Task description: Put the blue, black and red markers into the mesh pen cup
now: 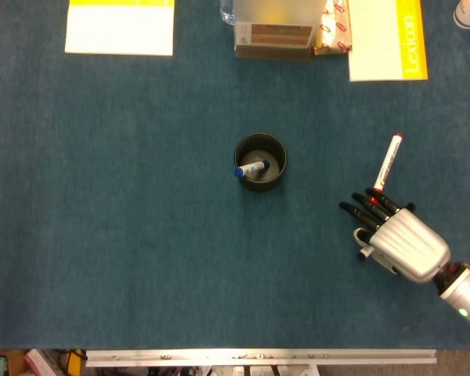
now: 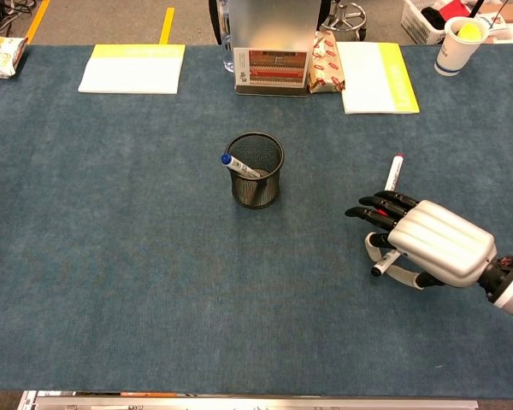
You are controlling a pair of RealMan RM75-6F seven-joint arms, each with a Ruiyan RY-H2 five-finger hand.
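The black mesh pen cup [image 1: 260, 162] [image 2: 257, 170] stands mid-table with the blue marker [image 1: 252, 168] [image 2: 238, 166] leaning inside it. The red marker [image 1: 388, 162] [image 2: 393, 175], white-bodied with a red cap, lies on the cloth to the right. Just in front of the red marker is my right hand [image 1: 395, 239] [image 2: 427, 243], palm down, fingers curled. It holds the black marker [image 1: 365, 252] [image 2: 380, 268] against the thumb; only the marker's near end pokes out under the hand. My left hand appears in neither view.
Along the far edge lie a yellow-and-white notepad [image 1: 120, 27] at left, a box [image 1: 274, 31] in the middle with a snack packet [image 2: 327, 64] beside it, and a booklet [image 1: 388, 39] at right. A paper cup [image 2: 456, 43] stands at the far right corner.
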